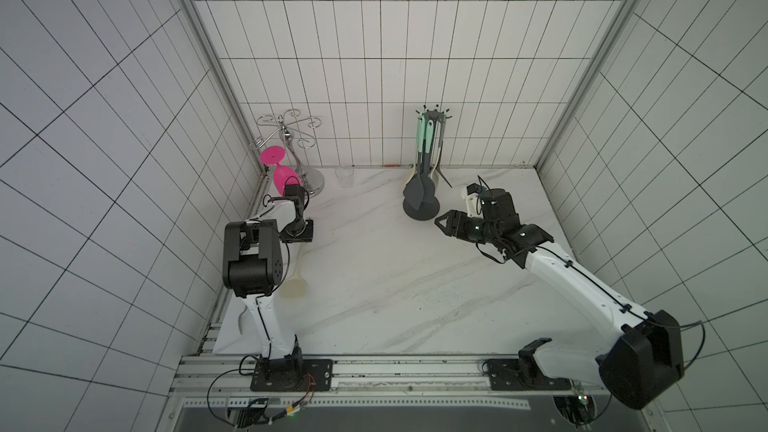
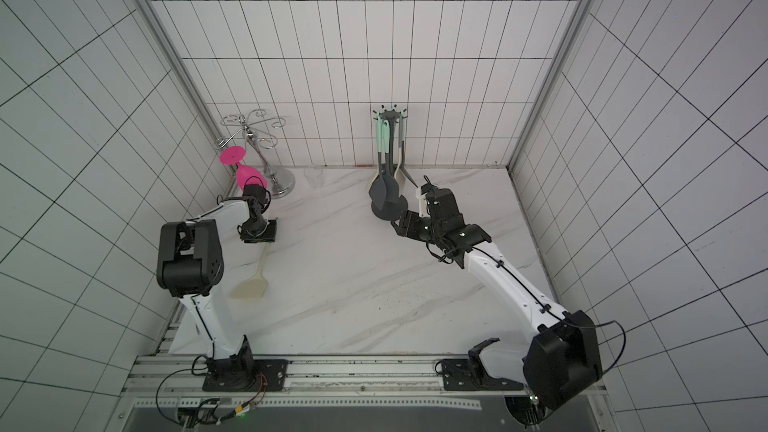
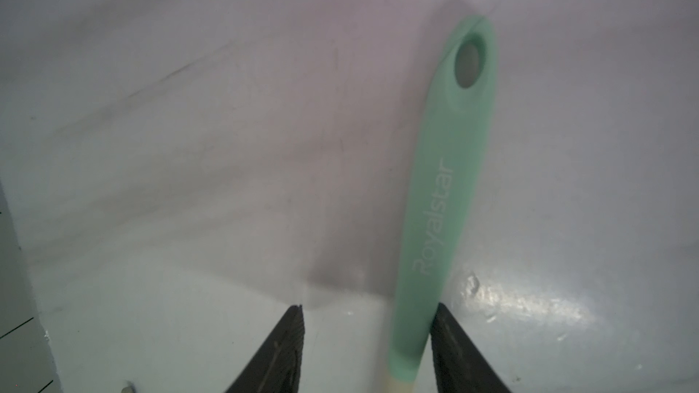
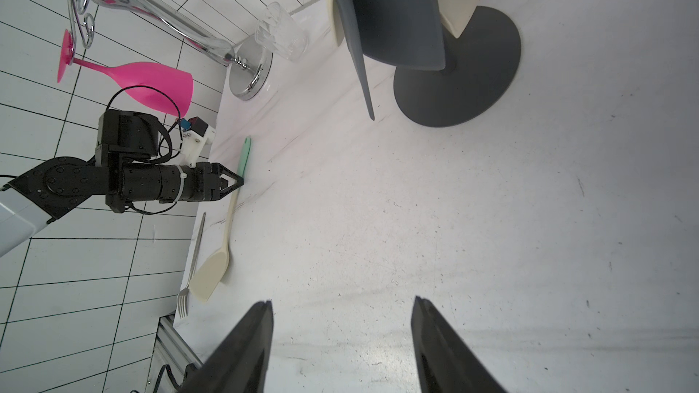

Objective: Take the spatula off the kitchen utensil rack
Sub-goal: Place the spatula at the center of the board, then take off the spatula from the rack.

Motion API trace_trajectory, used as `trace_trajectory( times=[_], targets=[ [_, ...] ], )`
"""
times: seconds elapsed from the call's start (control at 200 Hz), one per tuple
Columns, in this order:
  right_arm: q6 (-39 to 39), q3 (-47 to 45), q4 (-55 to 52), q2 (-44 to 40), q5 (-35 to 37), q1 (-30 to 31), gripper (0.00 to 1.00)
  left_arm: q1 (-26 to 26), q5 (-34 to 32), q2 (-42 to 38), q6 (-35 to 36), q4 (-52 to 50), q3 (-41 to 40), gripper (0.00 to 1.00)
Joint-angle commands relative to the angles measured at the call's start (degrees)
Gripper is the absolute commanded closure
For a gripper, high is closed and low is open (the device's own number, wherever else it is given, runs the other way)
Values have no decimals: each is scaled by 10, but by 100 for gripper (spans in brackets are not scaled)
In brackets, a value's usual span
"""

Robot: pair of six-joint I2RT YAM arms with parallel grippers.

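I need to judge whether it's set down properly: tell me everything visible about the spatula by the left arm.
The spatula has a flat, squarish cream blade on a thin cream shaft, ending in a matte mint-green handle with an oval hanging hole and pale Royalstar lettering. It looks like silicone. It lies flat on the white marble table near its left edge. The left pincer straddles the handle with jaws open: one finger rests against it, the other stands clear.
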Motion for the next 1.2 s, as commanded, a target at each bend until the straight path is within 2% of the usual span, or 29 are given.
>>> trace_trajectory(
  times=[0.0,0.24,0.39,0.495,0.65,0.82,0.895,0.94,1.049,1.194],
  targets=[
    [-6,23,-5,8,5,5,39,3,-6,12,-7,8,5,48],
    [-25,40,-17,13,26,5,39,2,8,-21,-8,-19,29,46],
    [-44,70,-28,22,73,5,39,-16,-6,-91,-8,-43,68,46],
    [-56,96,-23,29,126,4,40,-53,-10,-137,-6,-51,105,46],
    [-80,136,31,43,189,5,43,-161,-1,-189,1,-17,137,45],
    [-118,210,83,89,250,0,52,-258,90,-232,-10,141,132,42],
    [-125,250,98,118,253,-5,65,-276,136,-238,-39,225,136,39],
    [-128,273,107,136,250,-10,70,-279,167,-233,-64,272,144,37],
    [-134,312,133,173,246,-16,69,-280,233,-194,-128,342,194,36],
    [-148,335,171,209,253,-17,62,-289,285,-127,-177,377,275,35]
  ],
)
